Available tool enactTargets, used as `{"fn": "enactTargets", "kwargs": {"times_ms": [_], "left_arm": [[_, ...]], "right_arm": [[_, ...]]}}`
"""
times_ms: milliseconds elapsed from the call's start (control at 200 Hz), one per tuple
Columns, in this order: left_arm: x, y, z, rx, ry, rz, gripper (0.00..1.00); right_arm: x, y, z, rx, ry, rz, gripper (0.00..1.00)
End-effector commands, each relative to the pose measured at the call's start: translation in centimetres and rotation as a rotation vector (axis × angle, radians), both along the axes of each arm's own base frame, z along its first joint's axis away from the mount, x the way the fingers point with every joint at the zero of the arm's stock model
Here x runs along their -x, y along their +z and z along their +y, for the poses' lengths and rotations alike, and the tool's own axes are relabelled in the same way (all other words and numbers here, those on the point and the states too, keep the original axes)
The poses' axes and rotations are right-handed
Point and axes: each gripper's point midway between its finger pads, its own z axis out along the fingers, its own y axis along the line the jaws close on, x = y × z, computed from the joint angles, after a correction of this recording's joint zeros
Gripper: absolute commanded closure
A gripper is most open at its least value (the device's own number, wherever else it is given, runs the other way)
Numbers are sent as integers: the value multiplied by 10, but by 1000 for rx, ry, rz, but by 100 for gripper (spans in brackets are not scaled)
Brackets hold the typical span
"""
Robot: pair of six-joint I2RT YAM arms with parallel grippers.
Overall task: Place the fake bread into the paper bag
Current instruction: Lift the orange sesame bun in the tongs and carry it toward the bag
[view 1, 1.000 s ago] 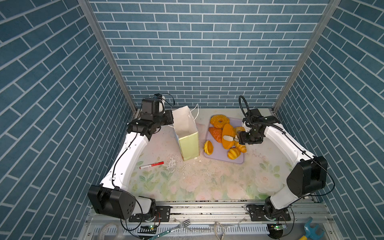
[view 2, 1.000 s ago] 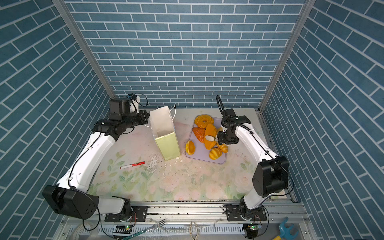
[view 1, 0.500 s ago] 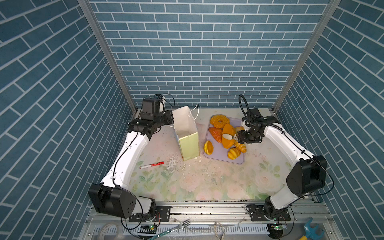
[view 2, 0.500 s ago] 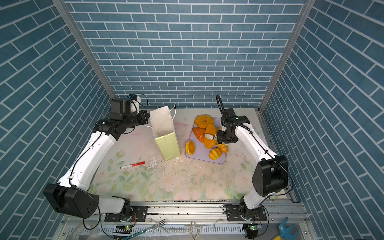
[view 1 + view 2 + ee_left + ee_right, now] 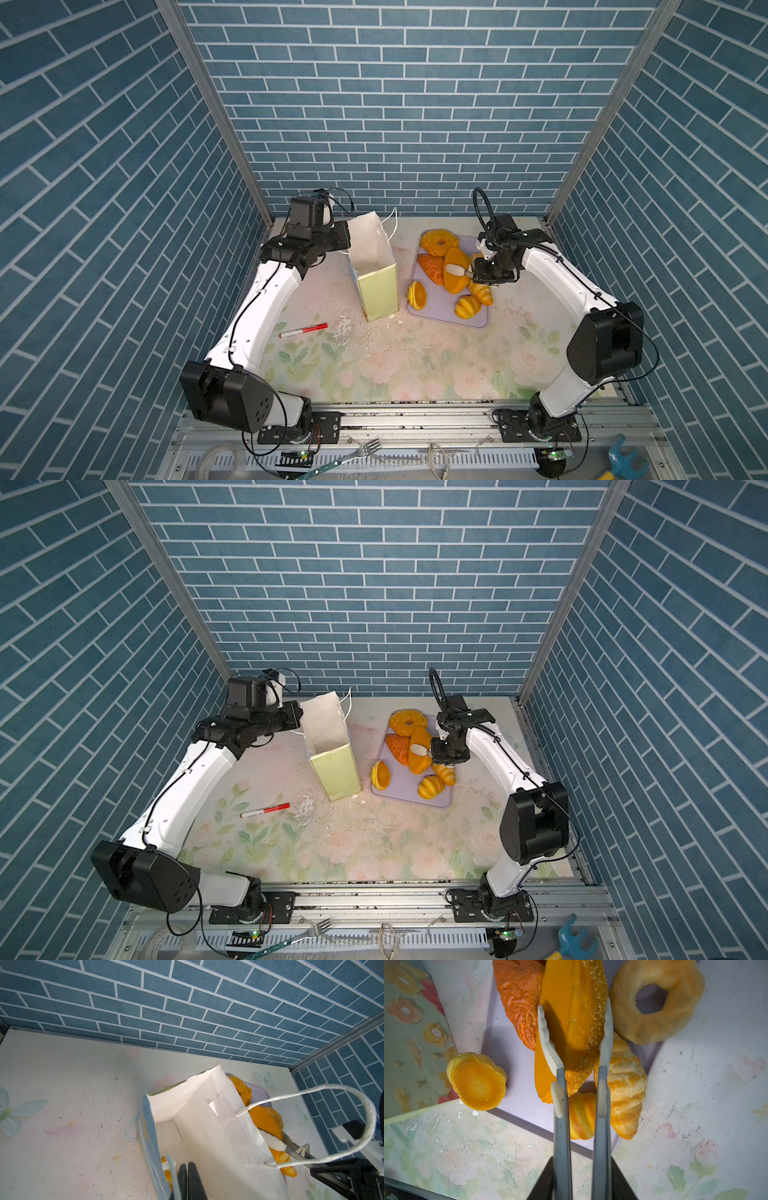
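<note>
The big oval loaf (image 5: 577, 1028) stands tipped on edge on the lilac tray (image 5: 440, 318). Its long axis runs back to front in both top views, with the seeded crust turned toward the right arm and the smooth orange underside toward the paper bag (image 5: 376, 286). The right gripper (image 5: 574, 1006) is clamped across the loaf, one pale finger on each flank. The loaf's far end is cut off in the right wrist view, and it hides parts of the brownish-red croissant (image 5: 519, 1001) and a ridged roll (image 5: 581, 1120). A ring doughnut (image 5: 656, 999) and a pale croissant (image 5: 625, 1088) lie just beside it. The bag stands upright and open-mouthed, left of the tray. An orange shape (image 5: 166, 1172) low inside it is too obscured to identify. The left gripper (image 5: 187, 1178) is pinched tight at the bag's rim beside a cord handle (image 5: 172, 1172); whether it grips the cord cannot be told.
</note>
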Motion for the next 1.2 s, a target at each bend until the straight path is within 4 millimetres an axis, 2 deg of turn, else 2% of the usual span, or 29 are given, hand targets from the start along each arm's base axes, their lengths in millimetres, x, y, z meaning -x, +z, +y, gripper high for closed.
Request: {"fn": "enactTargets", "kwargs": {"times_ms": [0,160,385,450,530,610,720,815,955,1195], "left_arm": [[-4,14,-2,2,8,-38,93],[-4,11,-1,-1,15,-34,93],[-2,7,-1,6,19,-28,93],[-1,7,-1,14,19,-28,93],[0,8,0,17,25,-33,89],[2,11,2,13,35,-47,75],[7,17,8,-4,55,-66,54],[13,22,13,-18,67,-82,45],[22,27,20,-40,82,-97,41],[27,18,22,-59,80,-81,38]], "right_arm": [[-4,26,3,-21,15,-71,72],[2,53,-3,-25,7,-135,77],[12,97,-10,-49,4,-261,79],[9,109,-17,-23,-7,-318,80],[6,125,-19,-20,-8,-372,81],[2,144,-17,-34,-4,-425,81],[-6,167,-10,-61,24,-492,81],[-12,187,-2,-75,52,-538,81],[-16,223,18,-111,115,-626,81],[-13,281,66,-153,265,-773,82]]}}
